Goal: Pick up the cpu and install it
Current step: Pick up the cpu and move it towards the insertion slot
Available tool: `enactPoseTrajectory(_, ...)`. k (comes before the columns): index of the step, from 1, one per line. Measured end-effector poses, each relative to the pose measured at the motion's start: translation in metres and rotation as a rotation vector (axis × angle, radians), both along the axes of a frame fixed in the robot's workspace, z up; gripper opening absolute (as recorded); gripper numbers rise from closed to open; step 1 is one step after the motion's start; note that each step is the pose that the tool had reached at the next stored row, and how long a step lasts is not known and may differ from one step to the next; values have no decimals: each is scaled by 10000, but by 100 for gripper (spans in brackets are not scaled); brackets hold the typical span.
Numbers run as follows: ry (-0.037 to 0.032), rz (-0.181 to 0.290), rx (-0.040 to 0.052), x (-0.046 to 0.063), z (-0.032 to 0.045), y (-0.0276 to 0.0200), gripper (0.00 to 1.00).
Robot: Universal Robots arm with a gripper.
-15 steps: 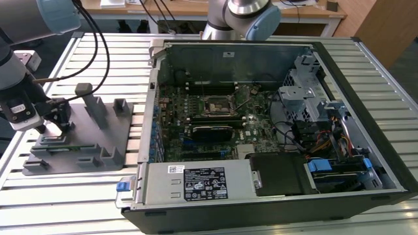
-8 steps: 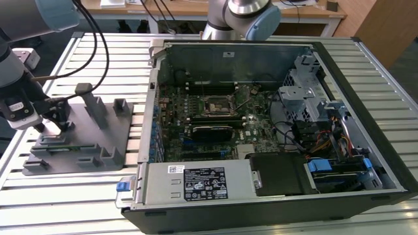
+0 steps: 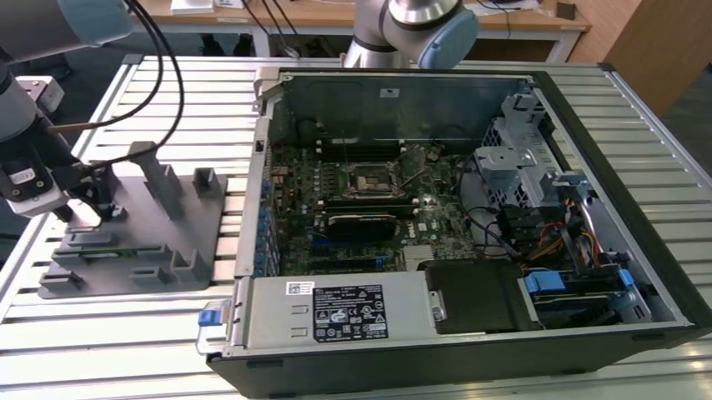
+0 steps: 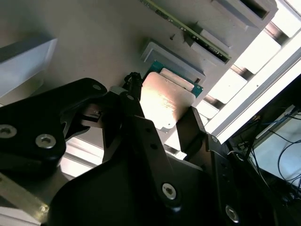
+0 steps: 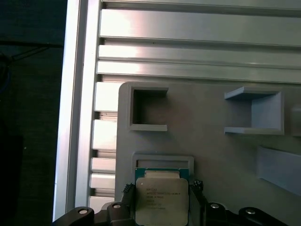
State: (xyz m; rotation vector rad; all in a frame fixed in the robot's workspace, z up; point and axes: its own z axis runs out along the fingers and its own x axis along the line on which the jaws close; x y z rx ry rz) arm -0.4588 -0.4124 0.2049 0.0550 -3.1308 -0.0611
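The cpu, a flat square chip with a silvery top and a green edge, lies at a shallow pocket of the grey holder tray. In both wrist views my gripper has a dark finger pressed against each side of the chip, so it is shut on it. The second wrist view shows the cpu shining between the two fingers. In the exterior view my gripper stands low over the holder tray at the exterior view's left. The dark square socket sits on the motherboard inside the open computer case.
The open computer case lies on the slatted aluminium table, to the exterior view's right of the tray. Upright grey posts rise from the tray beside my gripper. Black cables hang over the table's left. A second robot arm base stands behind the case.
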Motion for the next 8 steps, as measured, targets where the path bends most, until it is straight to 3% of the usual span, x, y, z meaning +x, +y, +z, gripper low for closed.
enactPoseTrajectory(8, -3, 0, 7, 0, 66, 0, 54)
